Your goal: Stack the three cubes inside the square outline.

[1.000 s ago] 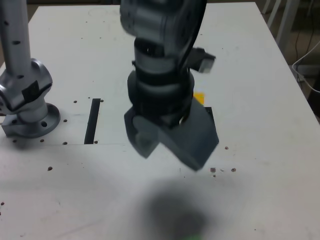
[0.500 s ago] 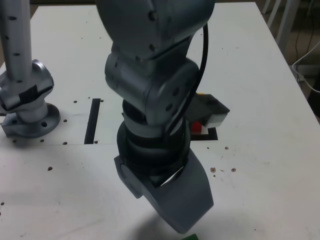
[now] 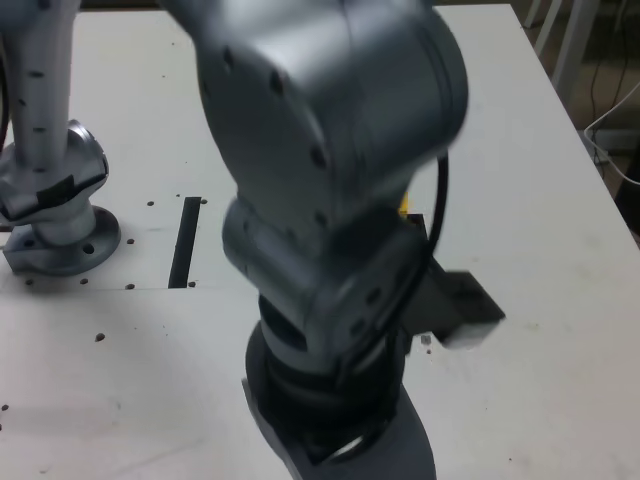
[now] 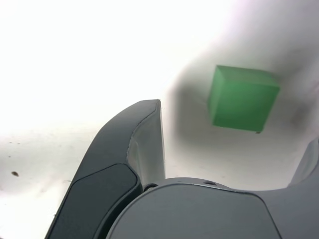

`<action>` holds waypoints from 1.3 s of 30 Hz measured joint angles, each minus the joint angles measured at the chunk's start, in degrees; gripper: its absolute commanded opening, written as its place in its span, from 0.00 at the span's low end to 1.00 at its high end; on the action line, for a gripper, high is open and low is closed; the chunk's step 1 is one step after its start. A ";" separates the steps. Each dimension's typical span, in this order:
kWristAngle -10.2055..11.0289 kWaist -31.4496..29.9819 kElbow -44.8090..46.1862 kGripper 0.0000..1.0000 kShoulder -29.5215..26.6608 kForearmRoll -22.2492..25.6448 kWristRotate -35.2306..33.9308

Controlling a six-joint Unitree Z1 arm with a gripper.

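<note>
The gripper is hanging with jaws spread wide around nothing — the green cube is sitting on the white table below and ahead of them, untouched; centring squarely before closing looks wise.

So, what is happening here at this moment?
A single robot arm is working over a white table. Its gripper is open and holds nothing. The wrist view shows a green cube lying on the table just ahead of the open jaws, not yet gripped. In the exterior view the arm hides most of the scene, so the other cubes cannot be judged.
</note>
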 measured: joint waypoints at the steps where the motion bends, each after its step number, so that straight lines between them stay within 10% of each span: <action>1: -0.08 -0.06 -0.69 0.99 0.52 0.22 0.17; 21: -2.08 0.76 -9.85 0.91 7.08 1.73 3.48; 33: -0.77 2.24 -9.75 0.27 8.11 2.50 3.34; 39: -0.31 2.24 -9.79 0.20 8.12 2.51 3.17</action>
